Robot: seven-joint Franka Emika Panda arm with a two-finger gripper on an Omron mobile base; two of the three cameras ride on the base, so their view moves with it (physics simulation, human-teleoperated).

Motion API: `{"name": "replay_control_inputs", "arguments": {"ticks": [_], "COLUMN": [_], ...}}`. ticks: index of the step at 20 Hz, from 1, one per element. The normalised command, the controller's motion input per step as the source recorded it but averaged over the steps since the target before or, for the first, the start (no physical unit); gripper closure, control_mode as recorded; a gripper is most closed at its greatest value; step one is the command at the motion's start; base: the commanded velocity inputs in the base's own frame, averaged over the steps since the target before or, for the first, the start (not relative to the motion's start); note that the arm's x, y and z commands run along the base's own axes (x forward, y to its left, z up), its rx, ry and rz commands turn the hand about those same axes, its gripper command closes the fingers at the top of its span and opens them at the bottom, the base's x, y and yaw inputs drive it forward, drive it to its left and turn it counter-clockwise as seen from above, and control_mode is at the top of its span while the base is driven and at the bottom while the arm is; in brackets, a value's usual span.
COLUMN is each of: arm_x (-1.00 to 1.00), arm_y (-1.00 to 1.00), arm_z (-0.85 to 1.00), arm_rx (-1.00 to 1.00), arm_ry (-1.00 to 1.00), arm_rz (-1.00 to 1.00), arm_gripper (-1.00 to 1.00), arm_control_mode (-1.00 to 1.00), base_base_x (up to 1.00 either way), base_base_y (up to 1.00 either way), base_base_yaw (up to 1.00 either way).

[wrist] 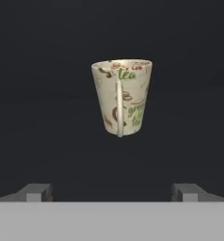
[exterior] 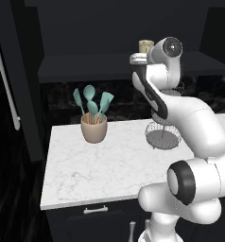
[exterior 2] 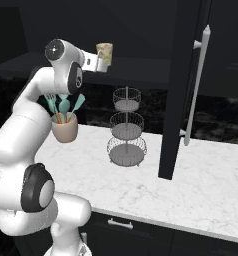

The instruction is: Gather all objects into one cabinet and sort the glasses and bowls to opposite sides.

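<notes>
The speckled tan cup (wrist: 122,97) stands upright on the dark shelf (exterior: 95,64) of the black upper cabinet, straight ahead of my end effector (wrist: 112,192). My hand view gives what the base cameras cannot: the cup tapers toward its foot, carries a thin pale handle facing me, and is printed with brown swirls and green lettering on a cream ground. From the left base view only its rim and upper wall peek above my wrist; the right base view shows it whole, just beyond my end effector, apart from it.

My end effector is spread fully wide and holds nothing; its two grey finger tips (wrist: 36,192) sit far to either side of the cup.

Each base view shows a tall cabinet door (exterior 2: 183,85) swung out, with its long pale bar handle (exterior 2: 197,85). Below the shelf, the white marbled bench (exterior: 100,165) carries a three-tier wire basket stand (exterior 2: 126,127) and a smooth tan pot (exterior: 94,127) of teal utensils (exterior: 91,101). Beneath it is a black drawer with a small silver pull (exterior: 95,209).
</notes>
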Motion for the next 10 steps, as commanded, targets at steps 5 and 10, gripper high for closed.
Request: {"name": "replay_control_inputs", "arguments": {"ticks": [5,10], "arm_x": [0.38,0.31], "arm_y": [-0.07,-0.04], "arm_z": [0.16,0.14], "arm_rx": [0.00,0.00], "arm_ry": [0.01,0.06], "arm_rz": [-0.06,-0.03], "arm_gripper": [-1.00,-1.00], "arm_control_mode": [-1.00,-1.00], "base_base_x": [0.00,0.00], "base_base_y": [0.00,0.00], "base_base_yaw": [0.00,0.00]}}
